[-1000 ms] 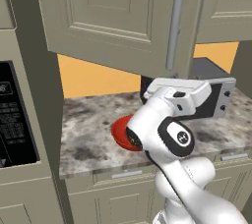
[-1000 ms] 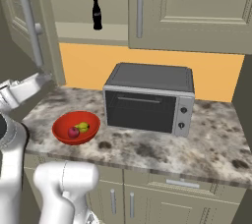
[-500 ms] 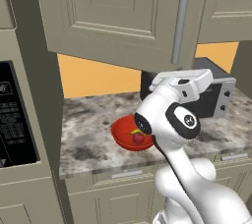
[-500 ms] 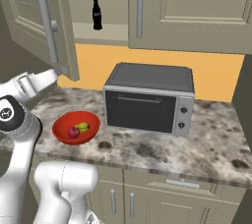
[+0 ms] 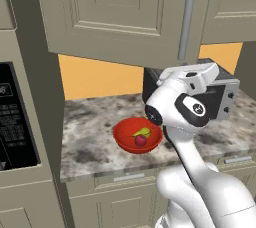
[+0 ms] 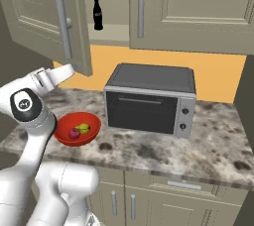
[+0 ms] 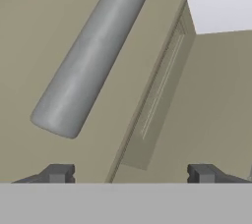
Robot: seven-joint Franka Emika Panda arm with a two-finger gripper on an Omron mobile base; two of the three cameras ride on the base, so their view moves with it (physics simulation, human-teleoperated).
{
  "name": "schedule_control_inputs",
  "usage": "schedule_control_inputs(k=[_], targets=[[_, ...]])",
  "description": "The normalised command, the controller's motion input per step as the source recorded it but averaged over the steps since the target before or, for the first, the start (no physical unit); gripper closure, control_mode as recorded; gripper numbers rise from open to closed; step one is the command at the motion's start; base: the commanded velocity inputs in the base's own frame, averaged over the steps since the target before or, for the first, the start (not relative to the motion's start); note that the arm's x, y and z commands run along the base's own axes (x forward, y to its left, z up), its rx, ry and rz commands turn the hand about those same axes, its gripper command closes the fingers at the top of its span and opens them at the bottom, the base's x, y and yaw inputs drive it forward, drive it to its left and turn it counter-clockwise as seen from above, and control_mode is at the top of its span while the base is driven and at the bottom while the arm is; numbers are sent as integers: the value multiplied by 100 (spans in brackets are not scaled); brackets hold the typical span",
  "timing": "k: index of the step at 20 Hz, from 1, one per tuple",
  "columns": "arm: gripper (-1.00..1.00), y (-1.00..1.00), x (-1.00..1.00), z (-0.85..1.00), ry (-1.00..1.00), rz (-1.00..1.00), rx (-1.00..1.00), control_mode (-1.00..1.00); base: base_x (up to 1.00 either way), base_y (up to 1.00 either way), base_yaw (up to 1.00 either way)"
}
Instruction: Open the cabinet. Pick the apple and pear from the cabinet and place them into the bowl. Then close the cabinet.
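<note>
The cabinet's left door (image 6: 39, 17) stands part-way open, its long grey bar handle (image 6: 62, 22) facing out. My gripper (image 6: 73, 68) is open just under that door's lower corner. In the hand view the handle (image 7: 93, 56) looms close above my open gripper (image 7: 130, 174), and the door's edge runs between the fingertips (image 7: 59, 173); nothing is held. The red bowl (image 6: 62, 136) sits on the counter below with the dark-red apple (image 6: 74, 133) and the yellow-green pear (image 6: 84, 128) inside it. From the left the bowl (image 5: 122, 134), apple (image 5: 141, 140) and pear (image 5: 142, 132) show beside my arm.
A grey toaster oven (image 6: 149, 101) stands on the marble counter (image 6: 208, 141) right of the bowl. A dark cola bottle (image 6: 97, 14) stands on the cabinet shelf. The cabinet's right door (image 6: 198, 7) is shut. A black built-in appliance (image 5: 15, 122) fills the left wall.
The left door has swung toward shut, and my hand has moved with it along its lower edge. The bowl now shows clear of my arm in the left base view.
</note>
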Motion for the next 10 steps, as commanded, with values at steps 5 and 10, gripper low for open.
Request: schedule_control_inputs(k=[5, 10], targets=[[-100, -15, 51, 0, 1, 1, 3, -100, 0, 0, 0], [-100, -15, 61, 0, 3, 1, 7, -100, 0, 0, 0]])
